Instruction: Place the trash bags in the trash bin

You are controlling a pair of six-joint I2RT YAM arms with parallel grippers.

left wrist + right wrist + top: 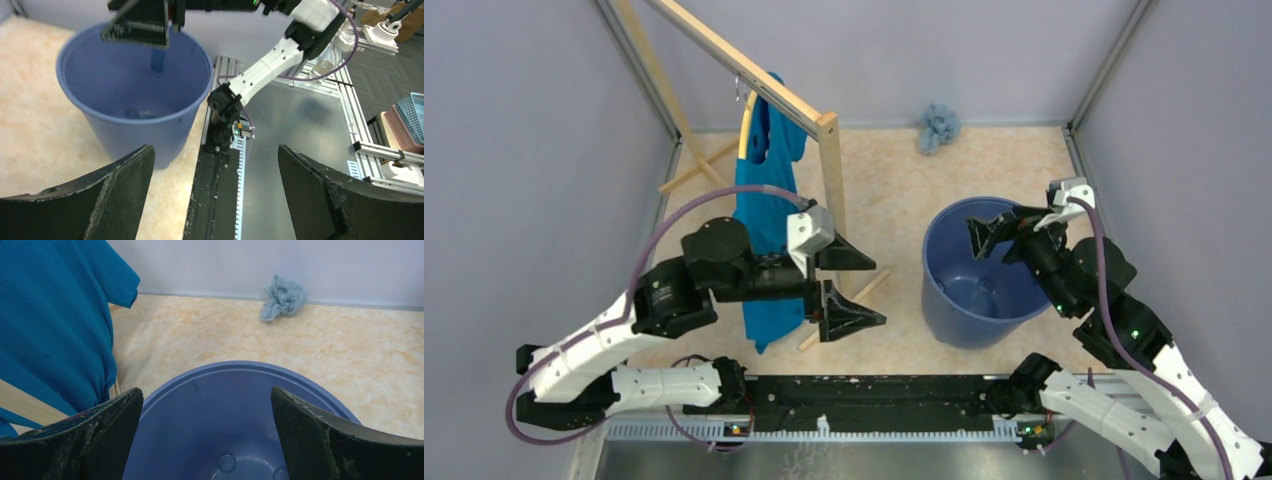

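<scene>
Trash bag (937, 125), pale blue and crumpled, is lying on the mottled floor (894, 190) against the back wall, upper right of centre in the top view, well apart from both arms. The trash bin (949, 320) is standing upright at right of centre, mouth open upward. The right gripper (999, 242) is hovering over the upper part of the bin's mouth, fingers spread wide and gripping nothing. The left gripper (879, 292) is hanging left of the bin, fingers likewise spread and empty, near the teal T-shirt (769, 230) hanging from the wooden rack (724, 50).
</scene>
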